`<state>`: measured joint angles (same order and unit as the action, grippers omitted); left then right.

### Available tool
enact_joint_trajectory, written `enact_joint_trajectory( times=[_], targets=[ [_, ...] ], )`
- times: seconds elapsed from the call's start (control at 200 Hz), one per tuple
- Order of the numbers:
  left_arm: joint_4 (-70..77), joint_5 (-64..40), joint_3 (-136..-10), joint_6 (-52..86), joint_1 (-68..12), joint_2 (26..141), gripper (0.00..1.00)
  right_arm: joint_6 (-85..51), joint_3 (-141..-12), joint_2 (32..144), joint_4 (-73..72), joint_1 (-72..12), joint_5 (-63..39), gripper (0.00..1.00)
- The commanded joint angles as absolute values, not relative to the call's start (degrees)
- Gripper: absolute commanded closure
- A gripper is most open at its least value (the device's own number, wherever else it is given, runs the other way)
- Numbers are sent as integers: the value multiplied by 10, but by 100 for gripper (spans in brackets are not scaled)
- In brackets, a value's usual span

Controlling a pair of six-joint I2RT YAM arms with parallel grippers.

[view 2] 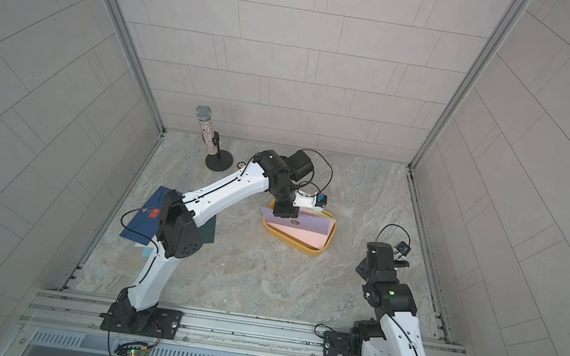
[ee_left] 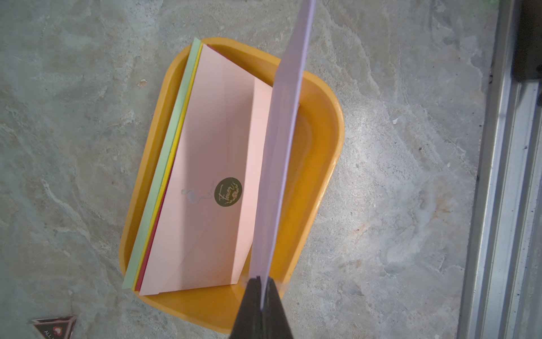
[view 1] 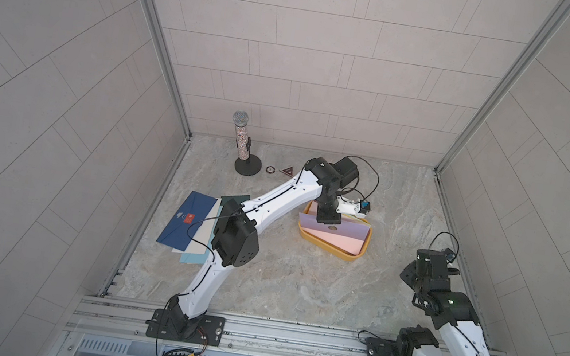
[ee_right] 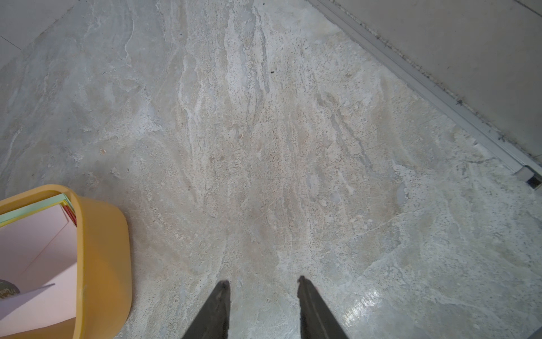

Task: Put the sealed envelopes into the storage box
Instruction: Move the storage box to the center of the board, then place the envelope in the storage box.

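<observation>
Marble tabletop (ee_left: pixel 381 176); pink envelope (ee_left: pixel 211 132) seal (ee_left: pixel 228 191) reads "Flower".

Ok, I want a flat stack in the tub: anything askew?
Yes. The lilac envelope, pinched between the fingers of the left gripper, stands on edge over the storage box instead of flat on the pink envelope. The lower envelopes fan out from under it, not squared.

Laboratory robot cell: stone-patterned bench (view 1: pixel 298 284) is enclosed by panelled walls (view 1: pixel 313 57); robot arms (view 1: pixel 272 200) are bolted to an aluminium rail (view 1: pixel 290 335).
</observation>
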<state>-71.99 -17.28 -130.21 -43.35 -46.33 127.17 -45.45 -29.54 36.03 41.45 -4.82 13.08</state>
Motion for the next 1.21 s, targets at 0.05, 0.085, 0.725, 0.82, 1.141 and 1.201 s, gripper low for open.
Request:
enact_joint_trajectory(
  times=[0.05,0.085,0.725,0.82,1.141,1.201],
  targets=[
    [-762,-129,-1322,-467,-471,1289,100,-449,-292,357,418,-46,131,58],
    [-761,-122,-1332,-473,-471,1296,100,-449,-292,357,417,-46,130,58],
    [-748,-69,-1376,-626,-490,1345,80,-444,-293,368,415,-47,121,58],
    [-696,-32,-1375,-604,-491,1335,63,-443,-293,369,414,-46,118,58],
    [-380,46,-1187,-530,-491,1203,56,-441,-291,368,411,-46,113,58],
    [-326,54,-1137,-495,-489,1168,54,-440,-290,368,408,-46,111,59]
  ],
)
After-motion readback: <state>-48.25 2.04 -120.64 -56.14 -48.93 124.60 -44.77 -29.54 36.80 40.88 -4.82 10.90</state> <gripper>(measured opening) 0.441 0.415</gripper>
